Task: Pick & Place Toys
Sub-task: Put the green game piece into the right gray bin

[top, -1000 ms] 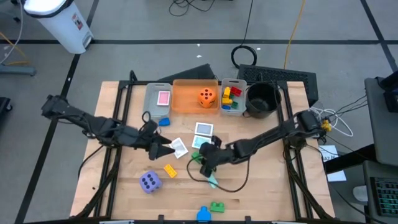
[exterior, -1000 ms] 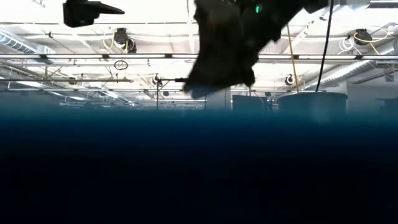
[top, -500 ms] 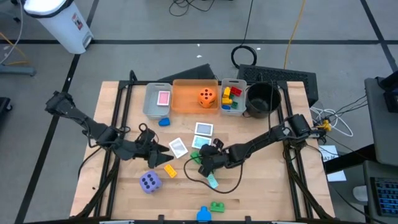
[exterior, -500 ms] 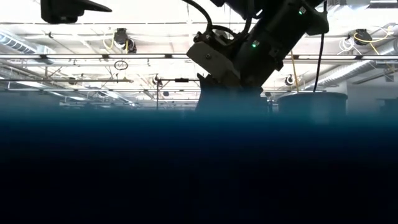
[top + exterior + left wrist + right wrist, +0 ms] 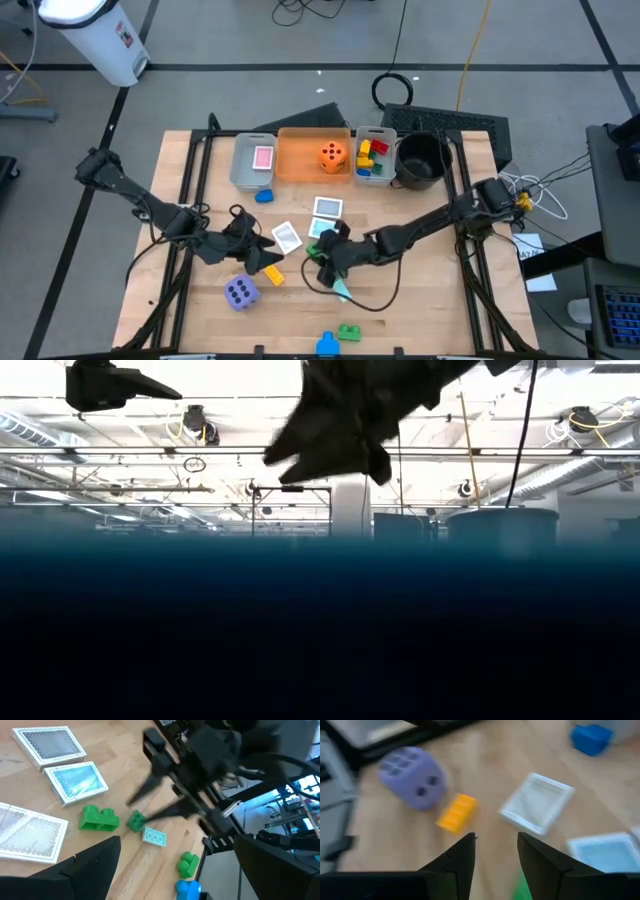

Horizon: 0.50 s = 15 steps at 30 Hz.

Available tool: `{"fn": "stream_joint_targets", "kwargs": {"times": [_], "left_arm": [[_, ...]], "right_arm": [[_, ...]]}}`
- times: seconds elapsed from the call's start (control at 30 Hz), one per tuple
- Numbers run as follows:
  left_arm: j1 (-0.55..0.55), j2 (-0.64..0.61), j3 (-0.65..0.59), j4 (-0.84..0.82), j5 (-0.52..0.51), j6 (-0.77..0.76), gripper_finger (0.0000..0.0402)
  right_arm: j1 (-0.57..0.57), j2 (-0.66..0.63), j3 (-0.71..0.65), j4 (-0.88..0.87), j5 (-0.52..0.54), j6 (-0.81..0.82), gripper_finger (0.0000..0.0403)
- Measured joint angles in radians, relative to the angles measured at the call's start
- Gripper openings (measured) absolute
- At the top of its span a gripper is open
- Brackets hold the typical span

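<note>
My left gripper (image 5: 268, 257) hovers open beside a yellow brick (image 5: 272, 272), with a purple die (image 5: 240, 292) nearer the front edge. My right gripper (image 5: 136, 811) is open and empty, slanting down at mid-table. Just past its fingertips lie a small green brick (image 5: 135, 820) and a teal brick (image 5: 154, 836); whether a fingertip touches the green one I cannot tell. A larger green brick (image 5: 99, 817) lies beside them. Picture cards (image 5: 287, 236) (image 5: 327, 208) lie flat at the centre. In the right wrist view my right gripper (image 5: 495, 840) points toward the yellow brick (image 5: 456, 812) and the die (image 5: 415, 775).
Along the far edge stand a grey bin (image 5: 254, 160) with a pink card, an orange bin (image 5: 300, 165) with an orange die (image 5: 333, 155), a small grey bin (image 5: 374, 178) of bricks and a black bowl (image 5: 422, 160). A blue brick (image 5: 263, 196) lies near the bins. Green and blue bricks (image 5: 349, 331) (image 5: 326, 345) lie at the front edge.
My left gripper has come down and toward the near edge, off the white card and up to the yellow brick, still open. My right gripper dipped toward the table and rose again, its fingers unchanged. No toy has moved.
</note>
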Motion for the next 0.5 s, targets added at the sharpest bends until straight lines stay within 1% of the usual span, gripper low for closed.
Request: {"fn": "stream_joint_targets", "kwargs": {"times": [0.1,0.2,0.3,0.37,0.5], "left_arm": [[0.0,0.0,0.0,0.0,-0.008,0.0,0.0395],[0.0,0.0,0.0,0.001,-0.012,-0.001,0.0395],[0.0,0.0,0.0,0.003,-0.012,-0.008,0.0395],[0.0,0.0,0.0,0.003,-0.012,-0.012,0.0395],[0.0,0.0,0.0,0.004,-0.013,-0.019,0.0395]], "right_arm": [[0.014,0.002,0.0,0.015,-0.012,-0.003,0.0141],[0.017,0.038,0.001,0.004,0.015,0.014,0.0141],[0.013,0.051,-0.004,-0.061,0.042,0.032,0.0141],[0.002,0.07,0.002,-0.043,0.045,0.046,0.0141],[-0.003,0.088,-0.007,-0.065,0.069,0.051,0.0141]]}}
